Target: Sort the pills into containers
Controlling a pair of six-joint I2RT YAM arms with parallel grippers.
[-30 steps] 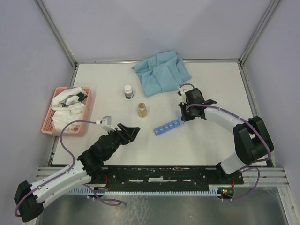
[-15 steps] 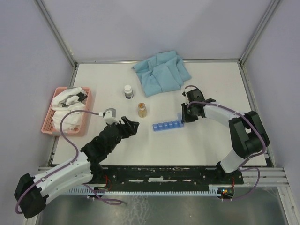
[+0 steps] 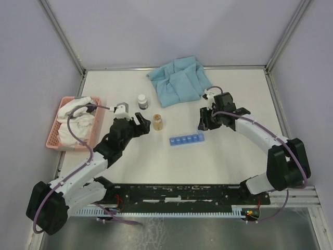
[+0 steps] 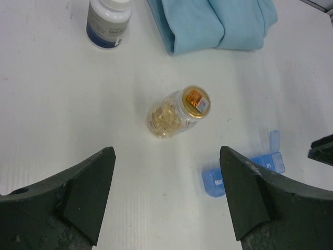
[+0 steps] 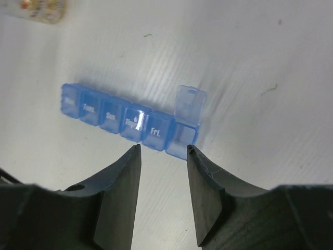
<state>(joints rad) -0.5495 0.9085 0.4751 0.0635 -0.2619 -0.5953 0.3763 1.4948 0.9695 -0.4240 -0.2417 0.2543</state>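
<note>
Right wrist view, pill organiser (image 5: pixel 130 122) just beyond parted right jaws, left jaws parted

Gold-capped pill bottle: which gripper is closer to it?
Left. The left gripper is open just beside the bottle; the right gripper is farther off, by the open end of the blue pill organiser.

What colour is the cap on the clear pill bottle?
The cap is gold with an orange-red square patch on top; it shows best in the left wrist view.

The white table (image 3: pixel 229 156) bears a pink basket (image 3: pixel 52 130), blue cloth (image 3: pixel 179 80), bottle (image 3: pixel 142 101), pill jar (image 3: pixel 158 122) and containers (image 3: pixel 186 139).
</note>
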